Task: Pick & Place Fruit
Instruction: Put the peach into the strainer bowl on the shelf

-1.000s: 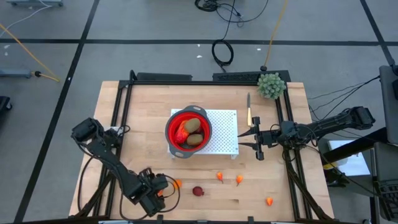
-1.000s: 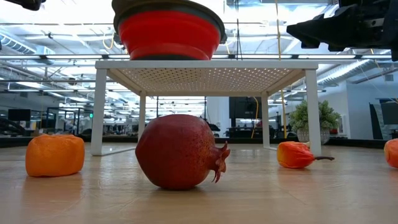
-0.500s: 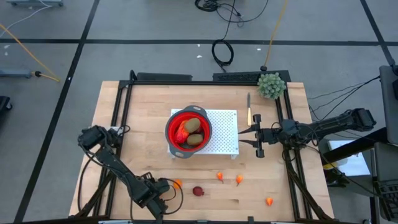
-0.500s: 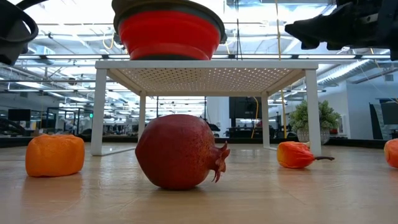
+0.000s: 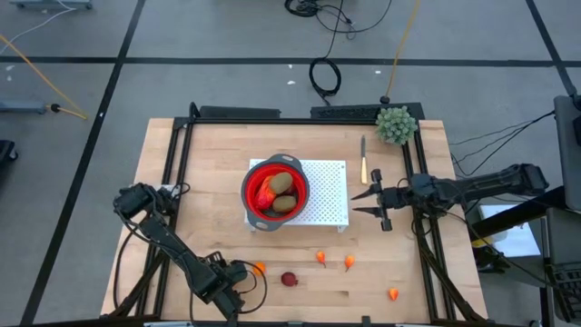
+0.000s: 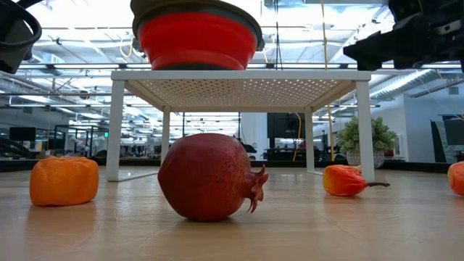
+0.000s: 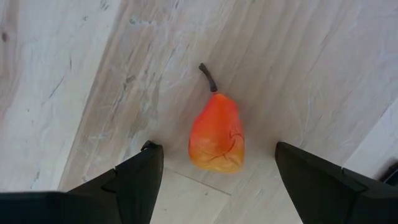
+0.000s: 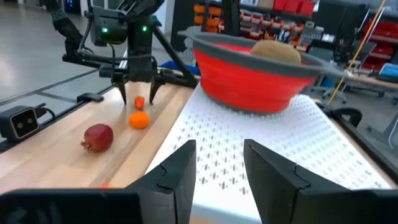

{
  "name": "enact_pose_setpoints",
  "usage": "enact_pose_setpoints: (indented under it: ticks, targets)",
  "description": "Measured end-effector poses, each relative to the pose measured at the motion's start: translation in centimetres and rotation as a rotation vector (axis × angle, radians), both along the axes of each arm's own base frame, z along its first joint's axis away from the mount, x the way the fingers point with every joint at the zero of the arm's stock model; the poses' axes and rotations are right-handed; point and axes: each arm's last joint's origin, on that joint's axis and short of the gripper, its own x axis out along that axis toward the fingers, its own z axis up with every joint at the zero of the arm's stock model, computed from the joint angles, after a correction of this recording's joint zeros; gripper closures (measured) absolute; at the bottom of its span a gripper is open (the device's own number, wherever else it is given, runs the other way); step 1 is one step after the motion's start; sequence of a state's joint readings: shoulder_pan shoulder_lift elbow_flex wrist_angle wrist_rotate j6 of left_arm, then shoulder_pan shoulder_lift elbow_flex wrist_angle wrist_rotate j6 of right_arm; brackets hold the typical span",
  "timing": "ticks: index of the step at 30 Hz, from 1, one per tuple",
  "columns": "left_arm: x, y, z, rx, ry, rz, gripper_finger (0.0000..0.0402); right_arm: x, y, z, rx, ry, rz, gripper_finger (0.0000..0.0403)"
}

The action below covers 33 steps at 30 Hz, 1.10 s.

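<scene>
A: Target fruit, the small orange pear (image 7: 217, 135), lies on its side on the wooden table (image 5: 209, 182), stem pointing away from the jaws, body centred in the gap between them. Left gripper (image 5: 238, 275) hangs straight over it, jaws released wide, not touching.

B: Other fruit?

A: Round orange fruit just beyond the jaws to one side; pomegranate and three more small orange fruits (image 5: 348, 262) farther off. Two kiwis (image 5: 282, 183) and a red-orange piece already sit in the red bowl (image 5: 251, 186) on the white perforated stand (image 5: 329, 193).

B: Right gripper (image 5: 382, 200)?

A: Waiting beside the stand, jaws part open, holding nothing.

B: Risks?

A: My judgement: the pear is rounded and tapers, so a shallow closure may squirt it sideways toward the round orange fruit. Fingers coming down too far would dig into the wood.

B: View differences?

A: Only the left wrist view shows the stem and the centring. The low view hides the jaws and the target fruit.
</scene>
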State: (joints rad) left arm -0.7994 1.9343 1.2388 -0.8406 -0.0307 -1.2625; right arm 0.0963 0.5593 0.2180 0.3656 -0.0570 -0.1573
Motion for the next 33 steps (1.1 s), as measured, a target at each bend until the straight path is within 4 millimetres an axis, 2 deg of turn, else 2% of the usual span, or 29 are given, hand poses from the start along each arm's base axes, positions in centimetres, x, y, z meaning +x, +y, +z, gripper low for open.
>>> enact_pose_setpoints:
  ticks: [14,33]
  targets:
    - [-0.1,0.2,0.0,0.017,0.014,0.002,0.0092,-1.6,-0.1,-0.5,0.034,0.081,-0.003,0.0273]
    - [0.6,1.0,0.0,0.059,-0.012,-0.019,0.0094,-1.8,-0.2,-1.2,0.027,0.158,-0.004,0.0273]
